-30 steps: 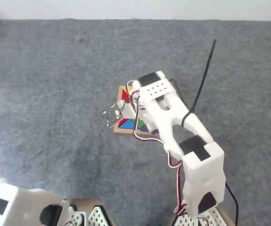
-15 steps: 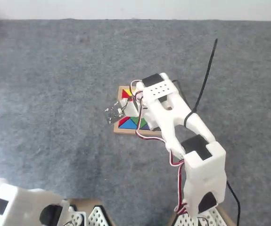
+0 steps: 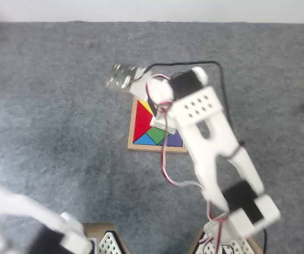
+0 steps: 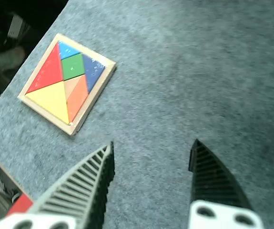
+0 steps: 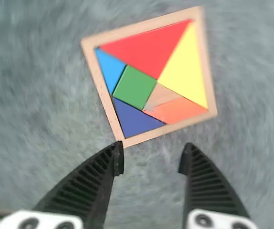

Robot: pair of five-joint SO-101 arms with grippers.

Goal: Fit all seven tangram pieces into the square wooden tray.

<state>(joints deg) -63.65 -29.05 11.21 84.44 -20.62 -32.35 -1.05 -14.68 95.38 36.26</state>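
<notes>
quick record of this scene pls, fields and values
tray: on grey mat, full
pieces in tray: red, yellow, green, light blue, dark blue, tan, orange
right gripper: open, empty, by a tray corner
left gripper: open, empty, over bare mat, apart from tray
task: looks done

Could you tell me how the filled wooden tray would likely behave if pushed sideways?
The wooden tray looks flat and rigid, so it should slide whole, not tip. The fuzzy grey mat probably adds drag. The pieces sit flush, so they likely stay put.
</notes>
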